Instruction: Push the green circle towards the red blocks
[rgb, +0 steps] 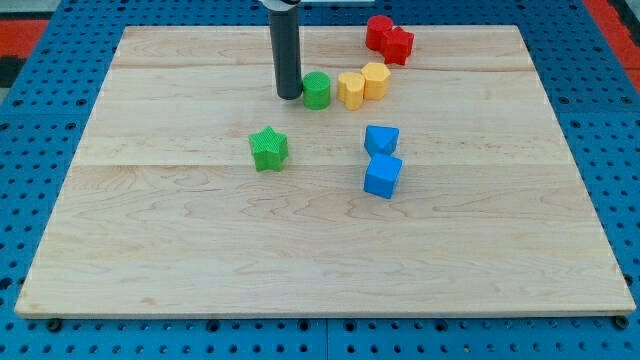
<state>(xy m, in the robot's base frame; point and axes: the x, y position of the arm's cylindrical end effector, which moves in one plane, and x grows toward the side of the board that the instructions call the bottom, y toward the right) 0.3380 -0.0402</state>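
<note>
The arm carried no pincer, only a dark rod, so nothing was held or clamped. My tip (289, 96) rested on the wooden surface (200, 250) just left of the green circle (316, 90), touching it or very nearly so. The green circle sat in the far middle of the surface, with two yellow blocks (362, 84) just to its right, pressed against each other. Farther right and farther back, near the far edge, the two red blocks (388, 39) lay together. A green star (268, 149) stood nearer and to the left, well apart from the tip. Two blue blocks (382, 160) sat right of it, one touching the other.
</note>
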